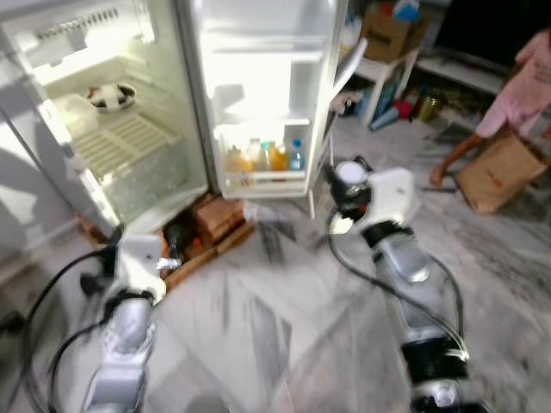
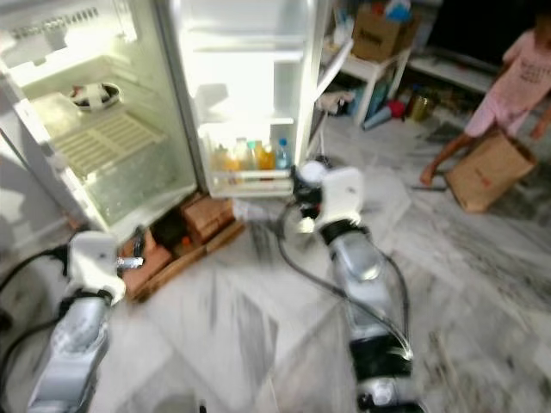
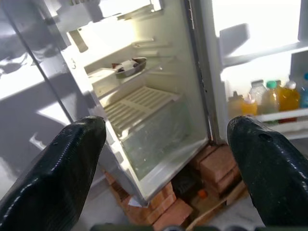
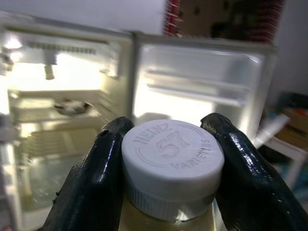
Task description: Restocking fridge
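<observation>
Two fingers of my right gripper [image 4: 171,192] clamp a white-capped Heinz bottle [image 4: 172,166], held out before the open fridge [image 1: 129,138]. My left gripper [image 3: 166,168] hangs low, fingers spread apart, empty.

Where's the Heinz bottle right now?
The Heinz bottle is clamped between the right gripper's fingers, held up on the robot's right before the open fridge door's bottle shelf.

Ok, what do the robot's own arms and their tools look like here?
Both arms are silver metal tubes ending in white wrist housings, with black cables looping alongside. The left tool and right tool each have two long, glossy black fingers with rounded tips. No markings are legible on them.
</observation>
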